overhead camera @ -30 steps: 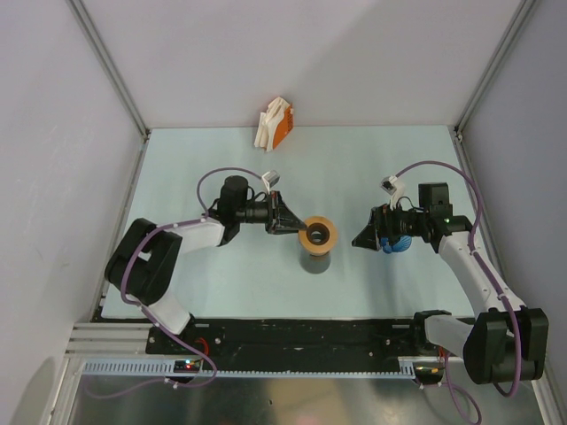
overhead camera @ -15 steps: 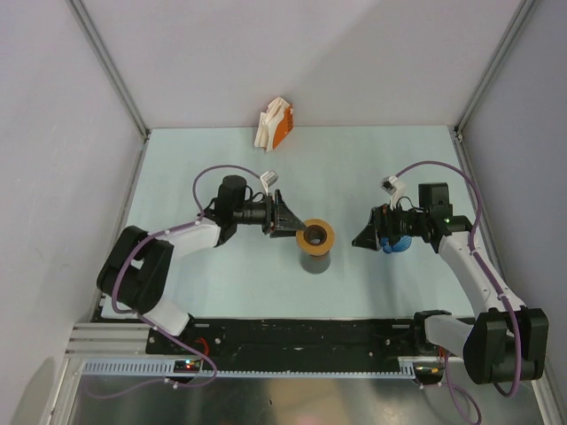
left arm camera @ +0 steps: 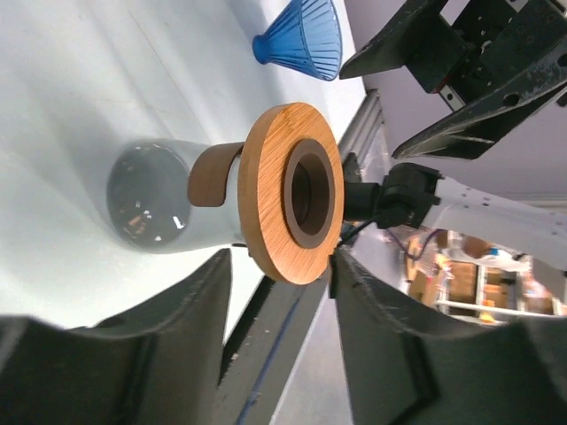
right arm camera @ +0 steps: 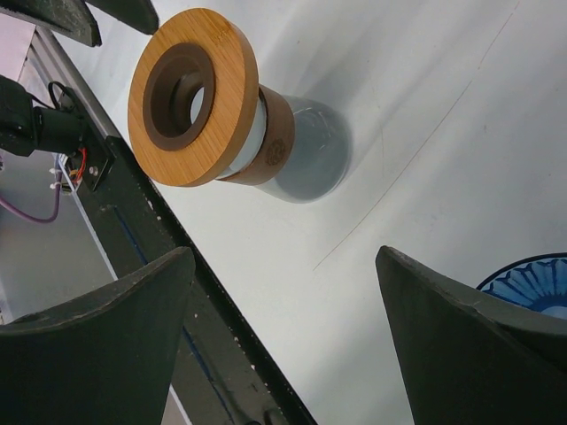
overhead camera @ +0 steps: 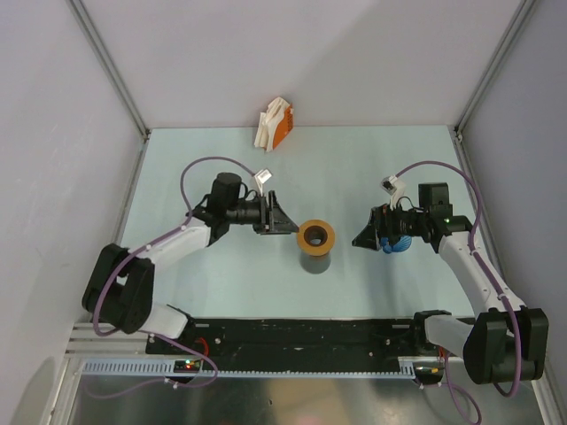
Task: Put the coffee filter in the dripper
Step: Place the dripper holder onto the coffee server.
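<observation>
The blue ribbed dripper (overhead camera: 400, 243) lies on the table at the right, tucked beside my right wrist; only its rim (right arm camera: 533, 282) shows in the right wrist view. It also appears, lying tilted, as the dripper (left arm camera: 301, 39) in the left wrist view. A white and orange stack, apparently the coffee filters (overhead camera: 275, 124), stands at the table's far edge. My right gripper (overhead camera: 363, 237) is open and holds nothing (right arm camera: 283, 266). My left gripper (overhead camera: 285, 223) is open, its tips (left arm camera: 282, 266) level with the near edge of the orange ring.
A clear glass cup (overhead camera: 315, 257) stands mid-table with a flat orange wooden ring (overhead camera: 316, 235) on top; it shows as cup (left arm camera: 146, 208) and ring (left arm camera: 270, 199), and as ring (right arm camera: 190, 97). A black rail (overhead camera: 301, 332) runs along the near edge.
My left gripper has opened and drawn back a little to the left from the ring, its elbow swinging left. The cup, the dripper and the right arm have stayed put.
</observation>
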`<state>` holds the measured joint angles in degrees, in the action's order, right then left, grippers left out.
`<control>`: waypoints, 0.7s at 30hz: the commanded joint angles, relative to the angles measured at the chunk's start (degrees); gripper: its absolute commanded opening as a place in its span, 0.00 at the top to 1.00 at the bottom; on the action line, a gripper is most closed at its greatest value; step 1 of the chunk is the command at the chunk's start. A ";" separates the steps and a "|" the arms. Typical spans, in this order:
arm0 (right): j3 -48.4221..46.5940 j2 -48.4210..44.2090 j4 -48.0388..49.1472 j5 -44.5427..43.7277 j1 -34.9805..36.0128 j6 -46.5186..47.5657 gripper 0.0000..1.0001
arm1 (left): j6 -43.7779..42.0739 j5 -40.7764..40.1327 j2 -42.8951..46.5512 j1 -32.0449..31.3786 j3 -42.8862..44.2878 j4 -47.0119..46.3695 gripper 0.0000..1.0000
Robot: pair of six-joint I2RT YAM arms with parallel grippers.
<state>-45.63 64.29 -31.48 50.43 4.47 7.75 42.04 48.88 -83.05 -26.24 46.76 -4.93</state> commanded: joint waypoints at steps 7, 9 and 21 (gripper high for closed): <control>-0.52 -0.76 1.07 -0.44 0.86 -0.16 0.11 | -10.89 -7.54 2.90 0.09 3.72 10.20 0.86; -0.52 -0.82 1.03 -0.43 0.88 -0.18 0.11 | -11.01 -7.72 1.71 -0.34 4.46 10.53 0.93; -0.52 -0.47 0.83 -0.52 0.89 0.07 0.11 | -11.45 -7.40 -0.82 -3.37 6.62 11.04 0.99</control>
<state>-45.63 64.29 -31.46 49.95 5.13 7.66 32.34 41.60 -83.74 -28.49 50.78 6.55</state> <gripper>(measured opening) 0.891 0.014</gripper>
